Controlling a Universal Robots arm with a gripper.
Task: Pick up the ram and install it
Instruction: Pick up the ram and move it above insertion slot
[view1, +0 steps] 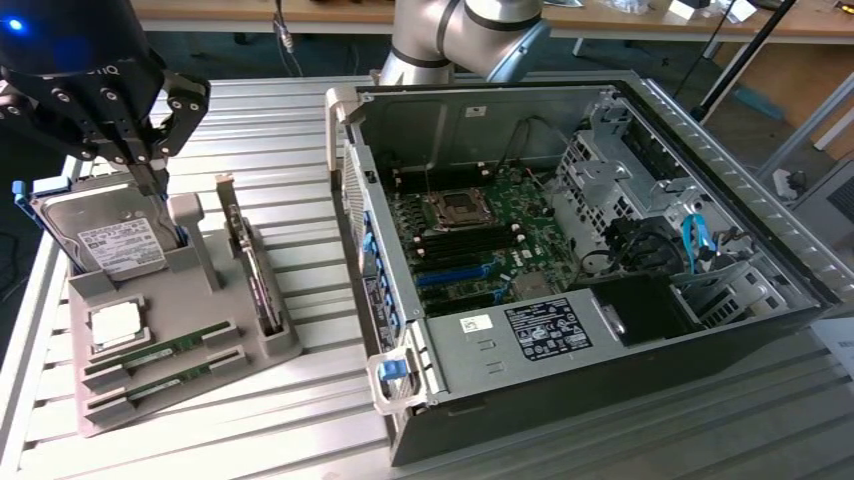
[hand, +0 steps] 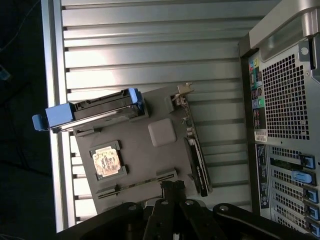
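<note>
grey holder tray (hand: 145, 165) on slatted metal table (view1: 240, 440), to exterior view's left of open pc case (view1: 561, 410). hdd (view1: 107, 245) w/ blue caddy upright in slot at tray's far end. silver cpu chip (view1: 116, 325) flat in its recess, just beside hdd. expansion card (view1: 260, 290) on edge along tray side nearest case, bracket at far end. inside case: mobo (view1: 494, 235) w/ cpu socket (view1: 461, 208) mid-board, psu (view1: 534, 335) at near end, blue cable (view1: 691, 240) by drive bays. wooden bench (view1: 334, 15) in bg.
</note>
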